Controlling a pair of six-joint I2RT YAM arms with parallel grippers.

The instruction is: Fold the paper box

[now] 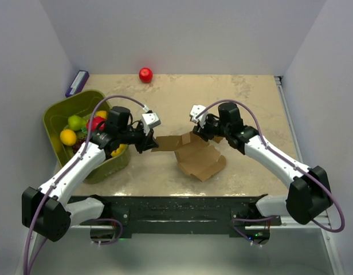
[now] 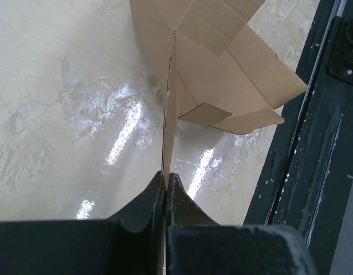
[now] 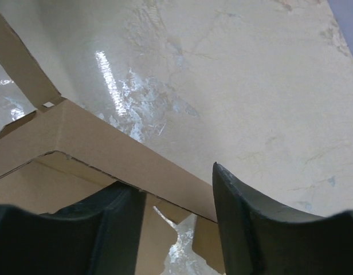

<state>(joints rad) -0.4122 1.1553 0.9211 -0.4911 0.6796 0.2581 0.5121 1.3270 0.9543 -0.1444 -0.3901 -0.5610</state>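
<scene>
At the far left, an olive-green bin (image 1: 54, 114) of fruit sits on the counter (image 1: 251, 97), with a small purple object (image 1: 77, 82) just beyond it by the wall. The left arm reaches over the bin's near corner. Its left end effector (image 1: 146, 140) is pinched tight on a thin upright flap at the left end of the paper box (image 1: 195, 158); in the left wrist view the two fingers (image 2: 148, 200) meet on the cardboard edge.

The paper box is a partly folded brown sheet in the middle of the counter, between the two arms. Some of its panels are lifted and others lie flat toward the near edge. A red ball (image 1: 145, 74) lies well apart at the far wall.

On the right, the right end effector (image 1: 200, 130) stands at the sheet's far right corner. Its jaws are partly apart and straddle a raised panel edge without clamping it.
</scene>
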